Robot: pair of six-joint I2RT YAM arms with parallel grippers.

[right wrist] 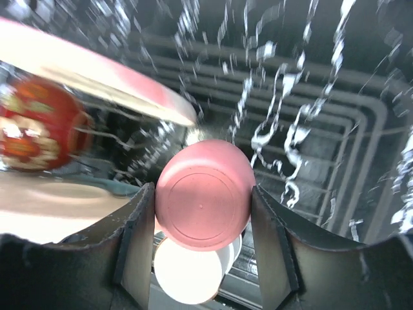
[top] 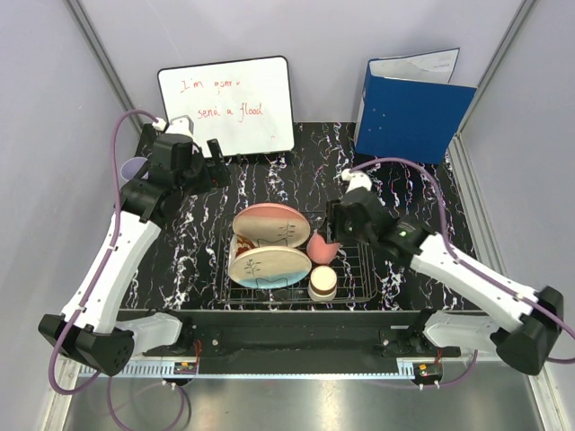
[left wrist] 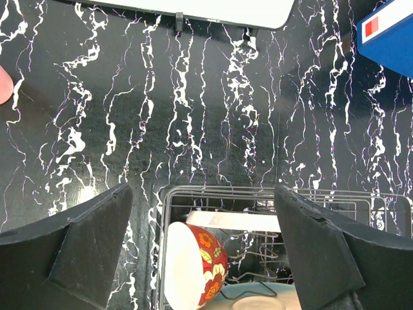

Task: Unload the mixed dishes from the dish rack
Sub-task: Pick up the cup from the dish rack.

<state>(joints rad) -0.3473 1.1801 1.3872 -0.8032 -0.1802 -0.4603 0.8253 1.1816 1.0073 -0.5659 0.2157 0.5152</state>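
Note:
The black wire dish rack (top: 359,285) sits at the table's near middle. Two plates stand in its left half, a cream-pink one leaning at the back (top: 269,220) and a cream-blue one in front (top: 266,268). My right gripper (top: 331,235) is shut on a pink tumbler (top: 320,248) over the rack. In the right wrist view the tumbler's round base (right wrist: 203,194) fills the gap between both fingers, with a small cream bowl (right wrist: 187,274) below it. A red flowered bowl (left wrist: 205,261) lies on its side in the rack's left end. My left gripper (left wrist: 203,245) hangs open above the table behind the rack.
A white board (top: 226,106) leans at the back left and a blue folder (top: 409,108) stands at the back right. A lavender tumbler (top: 135,167) stands on the table at the far left, behind my left arm. Grey walls close in both sides.

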